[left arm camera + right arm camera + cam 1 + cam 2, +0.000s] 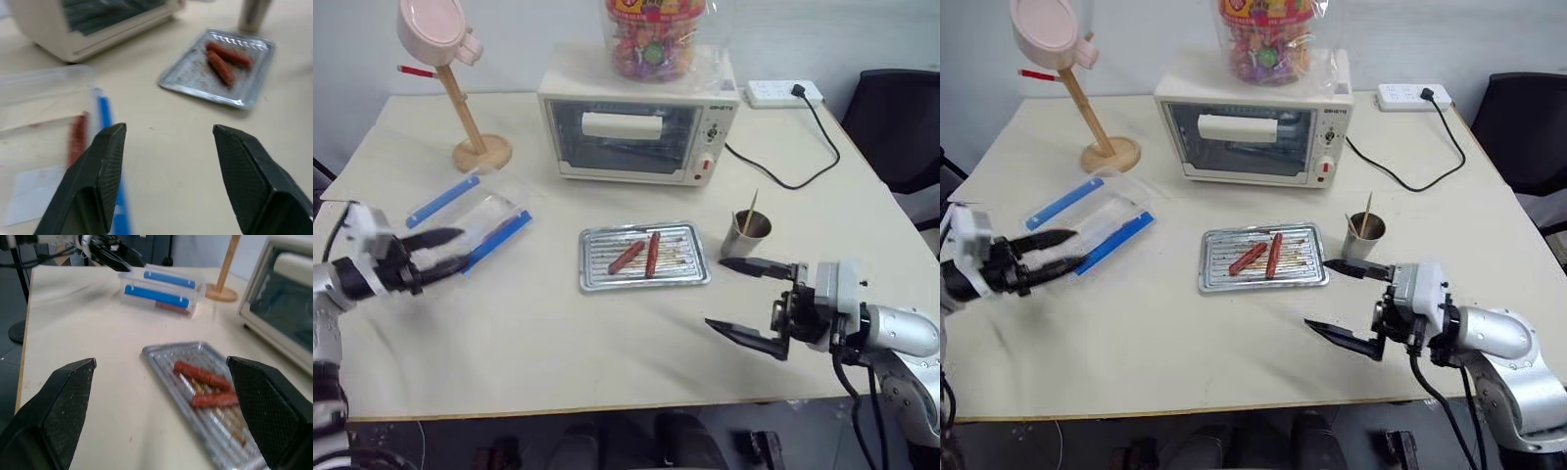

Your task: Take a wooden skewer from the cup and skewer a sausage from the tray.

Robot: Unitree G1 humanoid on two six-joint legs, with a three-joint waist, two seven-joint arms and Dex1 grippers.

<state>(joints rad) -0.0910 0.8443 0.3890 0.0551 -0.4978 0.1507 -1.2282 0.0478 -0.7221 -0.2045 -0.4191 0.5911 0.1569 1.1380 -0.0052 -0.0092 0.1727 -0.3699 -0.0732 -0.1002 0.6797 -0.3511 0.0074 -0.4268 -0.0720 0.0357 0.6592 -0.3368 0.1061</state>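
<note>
A cream table carries everything. Largest on it is the white toaster oven, at twelve o'clock from the tray, with a clear bag of wrapped sweets on its roof. At about ten o'clock stands a wooden stand bearing a pink lidded cup and a short red peg. A white power strip lies at one o'clock, its black cable running across the table toward the oven.

The clear plastic box with blue strips sits at nine o'clock from the tray; in the left wrist view one reddish sausage shows inside it.

The silver tray lies in the middle, holding two sausages side by side, close together.

The left gripper hangs just beside the plastic box at its eight o'clock corner, fingers parted, nothing between them. The right gripper is at four o'clock from the tray, fingers spread wide and empty, its upper finger just in front of the cup.

The small metal cup stands at three o'clock, just beside the tray, with thin wooden skewers sticking up from it.
</note>
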